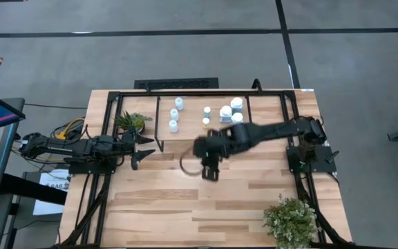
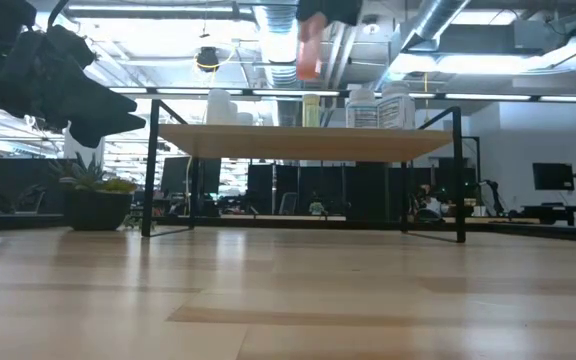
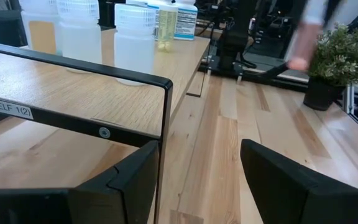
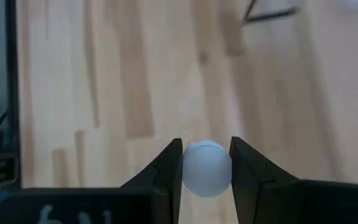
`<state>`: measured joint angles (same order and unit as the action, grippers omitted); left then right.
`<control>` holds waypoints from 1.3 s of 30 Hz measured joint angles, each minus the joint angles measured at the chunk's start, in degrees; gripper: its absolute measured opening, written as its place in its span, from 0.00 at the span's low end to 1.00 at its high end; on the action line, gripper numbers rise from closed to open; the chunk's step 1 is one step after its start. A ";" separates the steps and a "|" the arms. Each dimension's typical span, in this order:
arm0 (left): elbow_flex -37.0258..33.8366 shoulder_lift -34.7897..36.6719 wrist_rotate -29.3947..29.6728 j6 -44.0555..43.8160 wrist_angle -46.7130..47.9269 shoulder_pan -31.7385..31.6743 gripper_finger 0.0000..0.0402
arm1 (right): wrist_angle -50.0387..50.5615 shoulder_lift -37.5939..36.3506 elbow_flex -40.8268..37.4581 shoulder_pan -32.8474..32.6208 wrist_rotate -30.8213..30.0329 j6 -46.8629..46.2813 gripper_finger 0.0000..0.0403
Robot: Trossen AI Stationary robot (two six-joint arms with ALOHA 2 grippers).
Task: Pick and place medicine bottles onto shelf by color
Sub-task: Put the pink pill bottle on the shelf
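The shelf [image 1: 185,119] is a light-wood board on black wire legs at the table's far side. Several medicine bottles stand upright on it: white ones [image 1: 174,113] at the left, small ones [image 1: 206,115] in the middle, bigger white ones [image 1: 231,111] at the right. My right gripper [image 1: 209,169] hangs over the table in front of the shelf, shut on one small bottle [image 4: 207,168] with a pale round cap. In the low view this bottle [image 2: 308,50] shows blurred, above the level of the shelf board [image 2: 308,143]. My left gripper [image 3: 197,180] waits open at the shelf's left end. My right gripper pinches the bottle's round cap [image 4: 207,163] between its two fingers, one on each side. The fingers come from above, slanting down. The bottle hangs below them, lifted clear of the table and the shelf.
A small potted plant [image 1: 131,122] stands at the shelf's left end, close to my left gripper. A bigger plant [image 1: 292,221] stands at the table's near right corner. Bare plank tabletop [image 1: 185,214] lies in front of the shelf.
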<state>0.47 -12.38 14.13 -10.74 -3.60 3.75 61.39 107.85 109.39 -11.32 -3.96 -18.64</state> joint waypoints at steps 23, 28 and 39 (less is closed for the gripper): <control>0.00 0.00 -0.02 0.00 0.00 0.01 0.53 | -7.09 0.22 3.60 20.78 0.29 18.13 0.26; 0.00 0.00 -0.02 0.00 0.00 0.00 0.53 | -7.15 0.22 3.60 23.47 2.75 19.21 0.26; 0.00 0.00 -0.02 0.00 0.00 0.01 0.53 | -7.79 0.52 3.60 23.97 2.99 21.50 0.26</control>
<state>0.47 -12.38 14.11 -10.74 -3.60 3.76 53.61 108.37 112.99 12.64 -0.98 2.86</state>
